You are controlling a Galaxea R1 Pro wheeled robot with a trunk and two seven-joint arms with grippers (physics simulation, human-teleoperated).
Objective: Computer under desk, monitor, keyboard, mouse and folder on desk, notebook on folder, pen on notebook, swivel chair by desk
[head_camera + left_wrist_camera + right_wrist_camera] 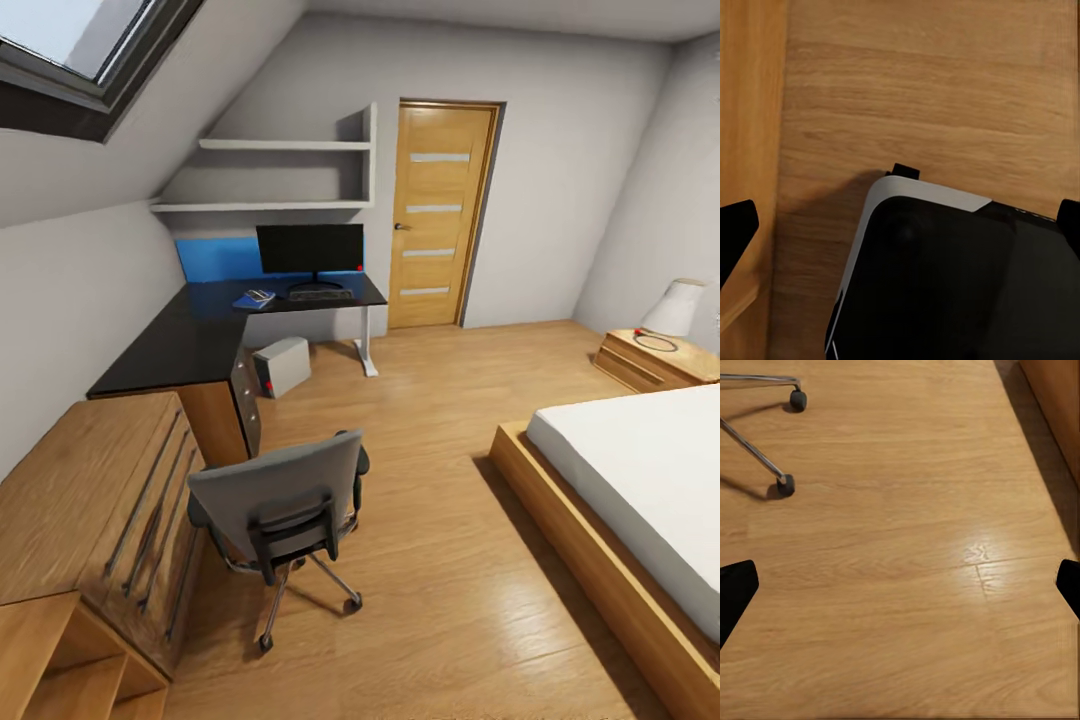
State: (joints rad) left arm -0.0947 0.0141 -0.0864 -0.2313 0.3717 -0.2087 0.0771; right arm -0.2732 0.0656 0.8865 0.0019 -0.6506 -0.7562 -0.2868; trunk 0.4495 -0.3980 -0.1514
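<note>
Looking from the head camera across a bedroom: black L-shaped desk (190, 340) in the far corner under the sloped wall. Monitor (310, 250) upright on the desk, keyboard (320, 294) flat just in front of its stand. A small stack, blue on the bottom with something lighter on top (254, 298), lies on the desk beside the keyboard; too small to tell notebook from folder, pen and mouse not made out. Computer (281, 366) on the floor under the desk, beside the drawer unit. Swivel chair (283, 505) stands on the wood floor (430, 560), well apart from the desk's monitor end and near a wooden dresser (95, 510). Seat hidden behind the backrest. Bed (640, 500) opposite.

Left gripper (900, 225): fingertips (735, 229) at the frame's two edges, jaws wide apart, holding nothing. Between them, a black, white-edged part of the robot's own body over floor.

Right gripper (900, 589): jaws equally wide apart, empty. Bare floor between them; two chair castors (786, 484) beyond the tips.
</note>
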